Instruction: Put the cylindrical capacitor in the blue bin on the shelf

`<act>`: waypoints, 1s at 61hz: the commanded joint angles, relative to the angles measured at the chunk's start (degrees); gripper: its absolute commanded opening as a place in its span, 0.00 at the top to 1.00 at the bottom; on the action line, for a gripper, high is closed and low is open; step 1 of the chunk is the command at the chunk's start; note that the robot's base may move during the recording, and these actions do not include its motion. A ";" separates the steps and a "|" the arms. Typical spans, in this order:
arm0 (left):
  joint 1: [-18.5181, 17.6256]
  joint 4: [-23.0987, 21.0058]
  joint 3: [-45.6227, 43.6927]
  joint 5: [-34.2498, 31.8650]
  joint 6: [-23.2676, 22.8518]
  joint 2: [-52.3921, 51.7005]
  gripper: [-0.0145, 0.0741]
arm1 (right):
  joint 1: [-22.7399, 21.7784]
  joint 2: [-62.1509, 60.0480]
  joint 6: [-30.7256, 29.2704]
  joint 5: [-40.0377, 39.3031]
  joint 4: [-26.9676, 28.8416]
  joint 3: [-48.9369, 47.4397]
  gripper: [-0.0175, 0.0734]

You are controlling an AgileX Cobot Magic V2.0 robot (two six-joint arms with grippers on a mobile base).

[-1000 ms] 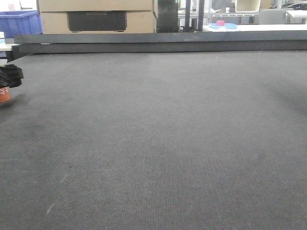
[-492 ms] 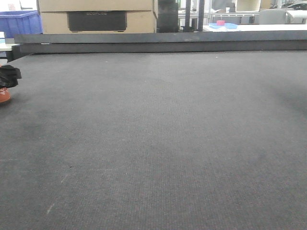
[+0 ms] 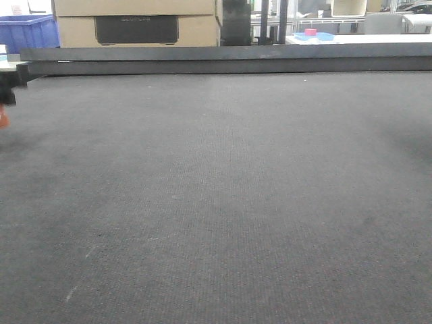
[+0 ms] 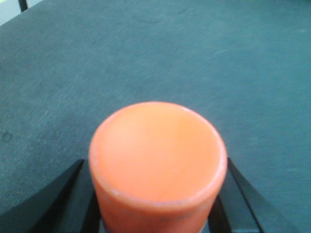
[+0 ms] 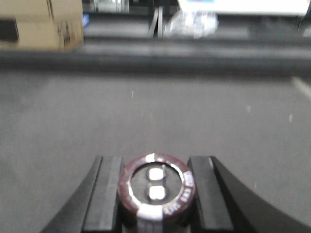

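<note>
The orange cylindrical capacitor (image 4: 158, 160) fills the left wrist view end-on; its printed digits are hidden. My left gripper (image 4: 156, 199) is shut on it, with a black finger (image 4: 53, 204) on each side, above the dark mat. In the front view only a sliver of this gripper (image 3: 5, 88) and of the orange cylinder (image 3: 3, 120) shows at the far left edge. My right gripper (image 5: 155, 191) is shut on a dark maroon cylinder (image 5: 156, 187) with two silver terminals on its end. The steel shelf is out of view.
The dark textured mat (image 3: 223, 202) covers the table, with a raised dark rail (image 3: 223, 59) along its far edge. Behind it stand a cardboard box (image 3: 135, 23), a blue crate (image 3: 27, 30) at the far left and a white table with a blue tray (image 3: 314, 37).
My left gripper with the orange cylinder has moved left and slightly up, almost leaving the front view.
</note>
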 commanded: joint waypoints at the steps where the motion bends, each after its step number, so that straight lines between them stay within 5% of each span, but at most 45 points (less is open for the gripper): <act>1: 0.05 1.82 -0.83 7.05 -0.28 -6.15 0.96 | -0.10 -0.64 -0.04 4.41 -0.08 -1.43 0.99; 22: -4.03 12.40 -5.69 34.49 -0.28 -26.05 0.96 | 3.38 -0.64 -0.04 15.62 -0.08 -1.99 0.99; 48: -6.86 13.27 -5.59 56.39 -0.28 -44.78 0.96 | 8.54 -13.83 -0.04 24.16 -0.08 -1.79 0.99; 61: -6.86 15.66 -3.62 59.70 -0.28 -53.05 0.96 | 8.54 -22.15 -0.04 27.62 -1.61 -1.75 0.99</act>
